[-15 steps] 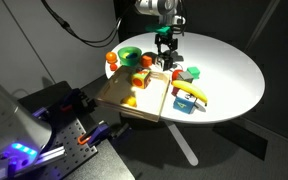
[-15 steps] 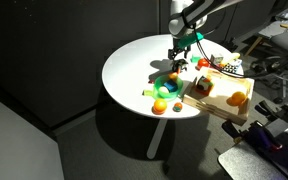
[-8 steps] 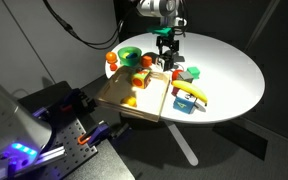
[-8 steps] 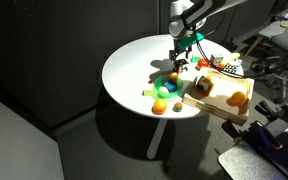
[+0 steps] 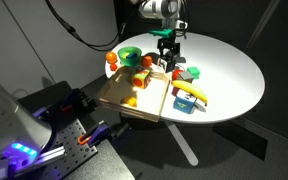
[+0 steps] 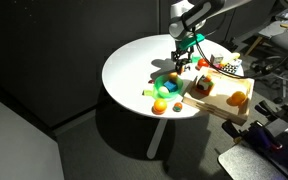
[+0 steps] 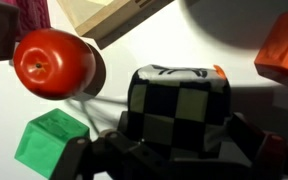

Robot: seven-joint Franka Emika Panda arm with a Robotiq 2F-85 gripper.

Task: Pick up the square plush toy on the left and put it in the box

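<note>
While my arm hangs over the round white worktop, the wrist view shows the square plush toy, a cube checked in black and a pale colour. It sits directly between my 2 fingers, with 1 dark finger on each side. The fingers stand about as far apart as the toy is wide, but I cannot tell whether they press on it. Being a cube, the toy has no long axis to line up with. A red apple and a green block lie apart from it on its left in that view. The box, a shallow tan wooden tray, lies just beside this spot in an exterior view, on the camera's side. I judge that the next move calls for a lift, then a short carry that way.
</note>
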